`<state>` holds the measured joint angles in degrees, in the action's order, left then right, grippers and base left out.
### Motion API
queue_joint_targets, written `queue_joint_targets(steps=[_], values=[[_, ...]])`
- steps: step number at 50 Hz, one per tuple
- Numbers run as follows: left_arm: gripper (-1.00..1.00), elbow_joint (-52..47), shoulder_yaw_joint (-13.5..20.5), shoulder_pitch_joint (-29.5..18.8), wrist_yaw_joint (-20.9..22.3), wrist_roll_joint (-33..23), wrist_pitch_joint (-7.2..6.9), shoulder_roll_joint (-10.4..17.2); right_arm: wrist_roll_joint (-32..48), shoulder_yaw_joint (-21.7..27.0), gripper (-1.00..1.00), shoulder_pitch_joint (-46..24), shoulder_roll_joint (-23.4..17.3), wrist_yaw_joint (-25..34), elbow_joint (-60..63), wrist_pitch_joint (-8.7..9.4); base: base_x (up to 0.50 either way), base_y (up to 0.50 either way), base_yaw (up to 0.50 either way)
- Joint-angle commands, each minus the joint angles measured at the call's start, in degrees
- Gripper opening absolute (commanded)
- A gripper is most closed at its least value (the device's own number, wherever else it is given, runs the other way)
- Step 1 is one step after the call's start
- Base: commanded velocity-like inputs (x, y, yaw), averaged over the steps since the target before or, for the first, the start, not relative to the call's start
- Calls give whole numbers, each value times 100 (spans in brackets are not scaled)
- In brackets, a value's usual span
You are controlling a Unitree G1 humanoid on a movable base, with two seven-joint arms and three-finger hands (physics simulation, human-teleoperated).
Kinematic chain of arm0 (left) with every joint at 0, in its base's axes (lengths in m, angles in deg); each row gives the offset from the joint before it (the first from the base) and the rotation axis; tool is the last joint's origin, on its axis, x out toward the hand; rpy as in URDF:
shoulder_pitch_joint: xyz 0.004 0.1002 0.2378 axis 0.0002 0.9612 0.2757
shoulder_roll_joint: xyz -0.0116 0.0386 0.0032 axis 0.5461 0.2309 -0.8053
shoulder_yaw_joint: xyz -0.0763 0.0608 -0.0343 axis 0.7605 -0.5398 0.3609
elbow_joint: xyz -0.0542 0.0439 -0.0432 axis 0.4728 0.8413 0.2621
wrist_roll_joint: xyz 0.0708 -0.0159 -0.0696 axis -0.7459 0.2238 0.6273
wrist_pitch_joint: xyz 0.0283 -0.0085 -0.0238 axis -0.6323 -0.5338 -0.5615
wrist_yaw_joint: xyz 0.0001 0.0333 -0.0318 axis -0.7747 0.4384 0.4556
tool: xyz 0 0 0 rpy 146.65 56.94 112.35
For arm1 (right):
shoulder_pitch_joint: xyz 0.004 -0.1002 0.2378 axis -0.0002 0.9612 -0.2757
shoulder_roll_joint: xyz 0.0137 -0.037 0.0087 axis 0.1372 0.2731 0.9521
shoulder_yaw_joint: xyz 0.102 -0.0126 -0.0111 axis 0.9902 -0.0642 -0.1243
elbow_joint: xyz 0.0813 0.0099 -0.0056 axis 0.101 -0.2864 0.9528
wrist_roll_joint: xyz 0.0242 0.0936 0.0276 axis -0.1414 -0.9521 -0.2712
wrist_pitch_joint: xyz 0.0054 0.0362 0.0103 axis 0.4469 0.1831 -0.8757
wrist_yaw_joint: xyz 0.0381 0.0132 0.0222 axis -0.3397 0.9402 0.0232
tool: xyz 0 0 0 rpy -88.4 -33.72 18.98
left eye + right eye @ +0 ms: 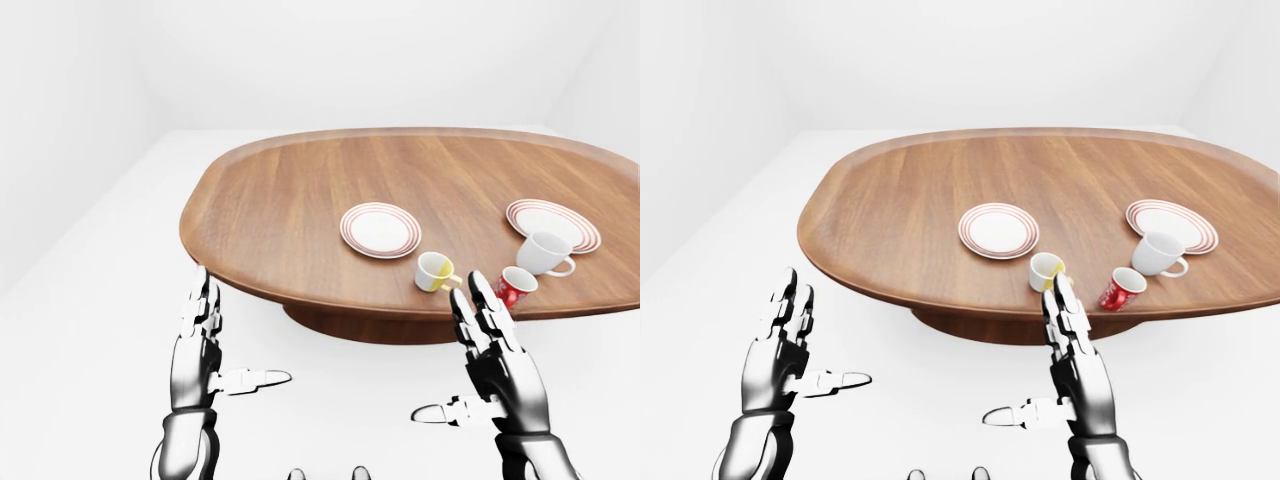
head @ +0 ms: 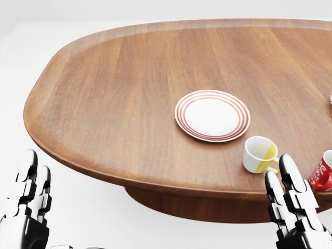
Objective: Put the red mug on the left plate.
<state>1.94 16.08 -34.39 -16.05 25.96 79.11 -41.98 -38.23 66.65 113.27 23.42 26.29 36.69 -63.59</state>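
Reaching comes next: both our hands are open and empty, so our right hand [image 1: 490, 345] must grab the red mug [image 1: 514, 288].

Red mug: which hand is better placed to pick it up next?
Right. The right hand is open with its fingertips just left of the red mug near the table edge in the left-eye view. The left hand hangs open far to the left, off the table.
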Motion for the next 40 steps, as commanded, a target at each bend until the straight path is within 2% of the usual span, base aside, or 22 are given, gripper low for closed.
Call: queue_joint_targets(steps=[1,8,40], values=[[100,16,6,-21,12,-6,0,-3,16,-88,100,-21,-50,34,-71,0,5,0,0],[100,19,7,-21,16,-11,0,-4,-222,-66,100,21,-86,125,-21,0,4,0,0],[100,46,19,-57,25,-3,0,-9,-481,-81,100,50,-87,426,97,0,50,-2,0]])
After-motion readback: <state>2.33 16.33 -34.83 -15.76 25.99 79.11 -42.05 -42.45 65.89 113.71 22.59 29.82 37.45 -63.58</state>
